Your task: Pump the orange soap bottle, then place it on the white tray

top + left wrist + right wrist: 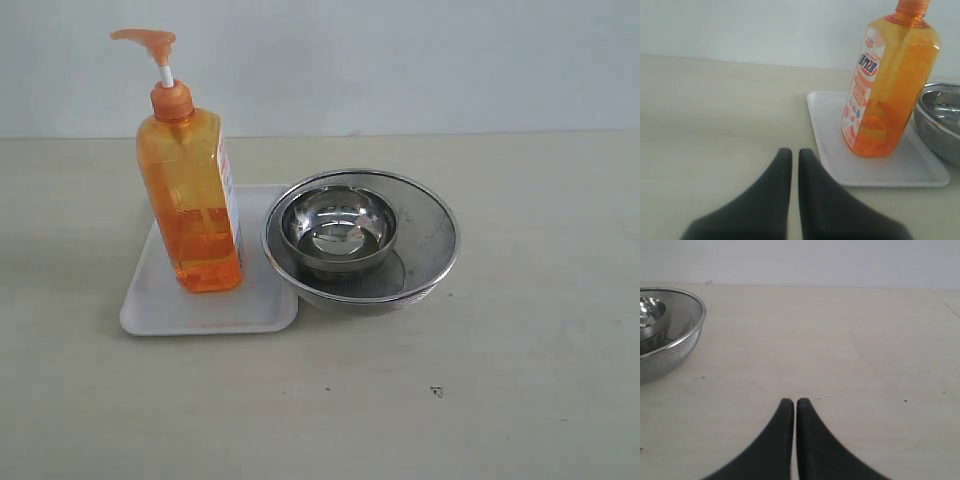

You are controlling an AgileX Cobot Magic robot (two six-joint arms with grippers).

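Observation:
The orange soap bottle [190, 195] stands upright on the white tray [160, 300], its orange pump head on a white stem pointing left. The left wrist view shows the same bottle [890, 85] with its white-and-orange label, resting on the tray [920, 170]. My left gripper [794, 152] is shut with nothing in it, well above the table and apart from the tray's near corner. My right gripper [793, 402] is also shut and empty, over bare table away from the bowls. Neither gripper appears in the exterior view.
A mesh strainer [430, 260] holding a round steel bowl [338, 228] sits against the tray's right edge. The strainer [675, 347] shows at one side of the right wrist view, the bowl [940, 120] beside the tray in the left wrist view.

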